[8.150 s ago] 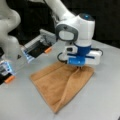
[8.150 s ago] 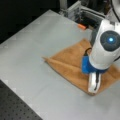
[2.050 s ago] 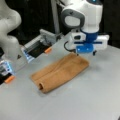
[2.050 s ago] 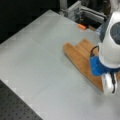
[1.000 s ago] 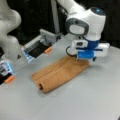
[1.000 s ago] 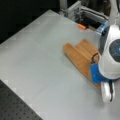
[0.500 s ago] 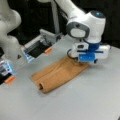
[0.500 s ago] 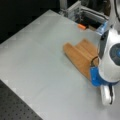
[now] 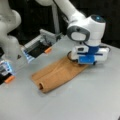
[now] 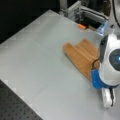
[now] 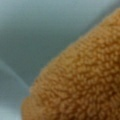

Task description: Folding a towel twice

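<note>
The claw, fully open, is down at the once-folded towel's end; no readable writing.

surface: grey table | on it: folded towel, lying flat

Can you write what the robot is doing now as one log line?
towel: folded into long strip, flat on table | gripper: down at strip's far end | fingers hidden in one front view

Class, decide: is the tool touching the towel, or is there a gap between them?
Cannot tell. In both front views the tool sits at the towel end, its tips hidden in one by the arm's body.
</note>
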Controlling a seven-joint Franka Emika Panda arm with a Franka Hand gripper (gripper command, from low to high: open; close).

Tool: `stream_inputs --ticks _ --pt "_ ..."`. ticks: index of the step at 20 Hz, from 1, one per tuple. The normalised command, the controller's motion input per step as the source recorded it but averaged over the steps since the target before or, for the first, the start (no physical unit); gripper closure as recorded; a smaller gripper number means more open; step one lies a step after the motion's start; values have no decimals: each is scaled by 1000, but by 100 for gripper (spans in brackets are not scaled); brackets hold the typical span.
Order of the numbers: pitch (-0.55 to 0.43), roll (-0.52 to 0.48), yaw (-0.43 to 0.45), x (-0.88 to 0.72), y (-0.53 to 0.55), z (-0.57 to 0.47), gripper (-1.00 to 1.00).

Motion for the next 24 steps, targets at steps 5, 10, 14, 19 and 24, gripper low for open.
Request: stream_inputs --ticks 5,10,14,19,24 --pt "-21 -223 -2 -54 46 -110 -100" --pt "57 -300 41 -132 -43 -78 -100" --pt "-9 -309 78 -152 -151 -96 100" --pt "-49 -283 56 -121 -147 -132 100" --pt "-99 -256 15 -97 -128 -170 100"
